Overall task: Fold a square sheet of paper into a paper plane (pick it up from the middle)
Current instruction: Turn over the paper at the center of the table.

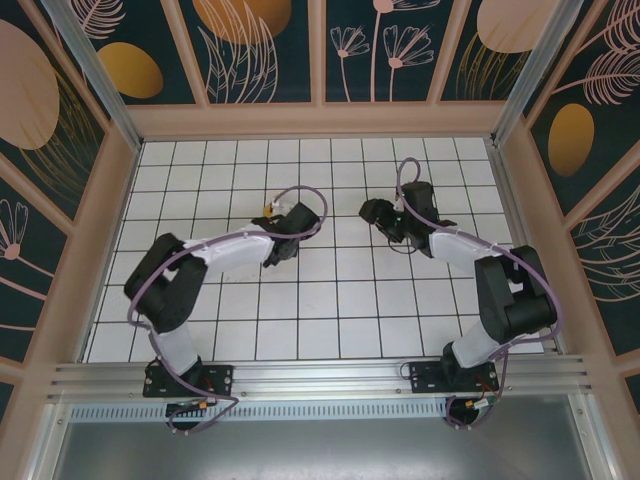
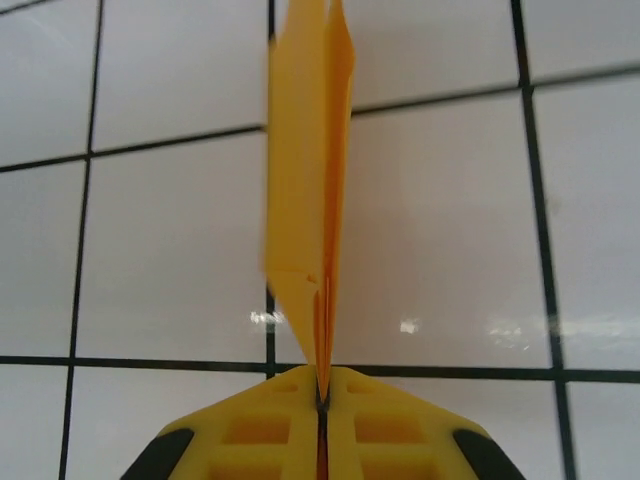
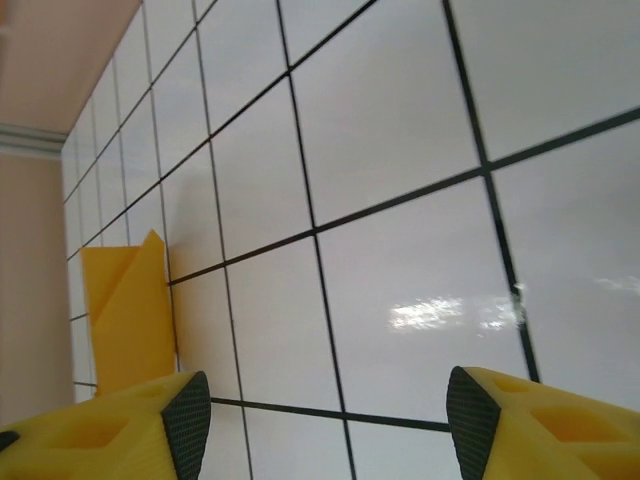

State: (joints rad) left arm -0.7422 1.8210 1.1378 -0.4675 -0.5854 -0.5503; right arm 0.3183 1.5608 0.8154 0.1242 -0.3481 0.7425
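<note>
The paper plane [image 2: 310, 180] is a narrow wedge of layered orange-yellow paper. It stands on edge above the white grid floor, and its lower end is pinched between the yellow fingers [image 2: 260, 430] of my left gripper [image 2: 322, 392], which is shut on it. In the top view my left gripper [image 1: 272, 213] hangs over the middle of the table, left of centre. My right gripper [image 1: 371, 212] faces it from about two tiles to the right. Its jaws stand wide open with nothing between them [image 3: 330, 420]. From there the paper plane [image 3: 125, 315] shows upright at the far left.
The white tiled table [image 1: 330, 300] is enclosed by a peach frame and painted wall panels [image 1: 260, 45] on three sides. A metal rail [image 1: 320, 375] runs along the near edge, where both arm bases are bolted.
</note>
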